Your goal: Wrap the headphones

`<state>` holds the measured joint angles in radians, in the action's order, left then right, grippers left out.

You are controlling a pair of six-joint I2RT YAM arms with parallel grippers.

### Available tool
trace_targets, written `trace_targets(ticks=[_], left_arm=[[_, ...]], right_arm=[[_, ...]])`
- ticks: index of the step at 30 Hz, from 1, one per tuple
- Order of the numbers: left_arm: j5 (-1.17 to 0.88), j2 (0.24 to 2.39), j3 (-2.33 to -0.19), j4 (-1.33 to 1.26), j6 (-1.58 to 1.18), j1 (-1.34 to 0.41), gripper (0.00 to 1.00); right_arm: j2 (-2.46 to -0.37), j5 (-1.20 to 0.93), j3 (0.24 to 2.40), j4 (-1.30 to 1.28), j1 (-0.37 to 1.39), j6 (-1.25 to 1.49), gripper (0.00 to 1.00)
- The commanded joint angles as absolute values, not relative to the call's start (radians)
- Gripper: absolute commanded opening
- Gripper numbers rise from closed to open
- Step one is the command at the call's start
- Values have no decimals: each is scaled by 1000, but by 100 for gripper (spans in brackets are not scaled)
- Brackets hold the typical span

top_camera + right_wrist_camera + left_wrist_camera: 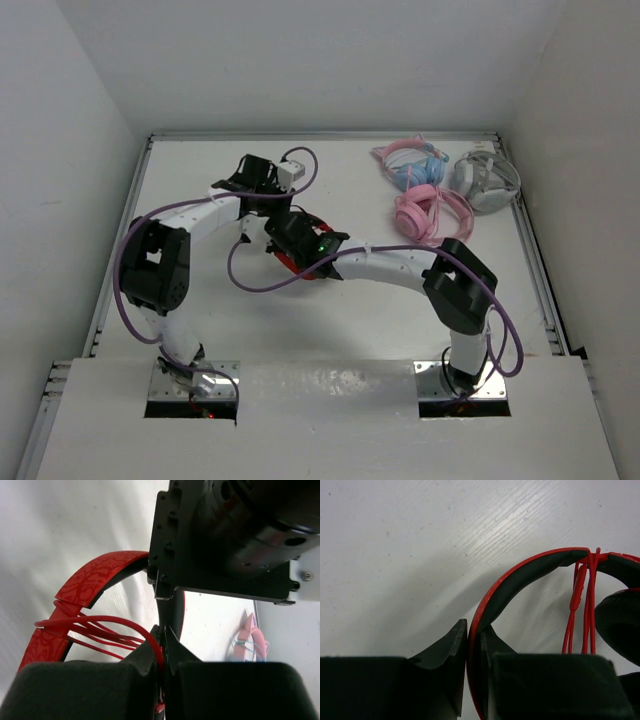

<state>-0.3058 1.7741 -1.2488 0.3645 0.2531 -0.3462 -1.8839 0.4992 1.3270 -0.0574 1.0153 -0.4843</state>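
Thing of task: the headphones [300,268] are held above the counter [340,320], well to the left of the pink headphones [430,215] and a little nearer the arm bases. Both wrists largely cover them from above.

Done so far: several turns of the thin red cable [100,622] already lie across the headband [520,575] near its crown. The strands are bunched there and hang down inside the arch beside an ear cup [620,625].

Left to do: by my judgement the wrap is partly through. A free run of cable leads from the bundle to the right pincer, so at least that length has to go round. The plug end is not seen, and how much slack remains I cannot tell.

Left pincer [474,640]: nearly closed, jaws clamped on the headband's side limb, one finger on each face. It serves as the anchor.

Right pincer [161,647]: jaws fully together, pinching the red cable between the fingertips, just under the left wrist housing.

Left arm pose: elbow bowed far out on the side away from the pink headphones, forearm angled back toward them, wrist over the headphones.

Right arm pose: forearm low, stretched across the counter on the near side of the pink headphones, wrist close against the left one.

Risk, as judged: turns look loose and could slide along the band.
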Motion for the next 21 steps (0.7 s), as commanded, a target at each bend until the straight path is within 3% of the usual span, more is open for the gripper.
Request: trace_targets(ticks=[1,5,10,17,21], left_arm=[[-406,1772,-1235,353,198,-331,0],[-403,1714,-1200,339,248,-325,0],[-417,1623,-1157,322,301,-324,0],[-448,1608,-1150,334,324,-325,0],[-456,1606,-1158,339,330,-325,0]], right_arm=[[-1761,583,1371,183,1000,-388,0],[-1723,581,1289,192,910,-368,0],[-1655,408,1134,233,809,-391,0],[-1669,273,1092,181,755,-456,1],[-1710,221,1091,129,747,-460,7]])
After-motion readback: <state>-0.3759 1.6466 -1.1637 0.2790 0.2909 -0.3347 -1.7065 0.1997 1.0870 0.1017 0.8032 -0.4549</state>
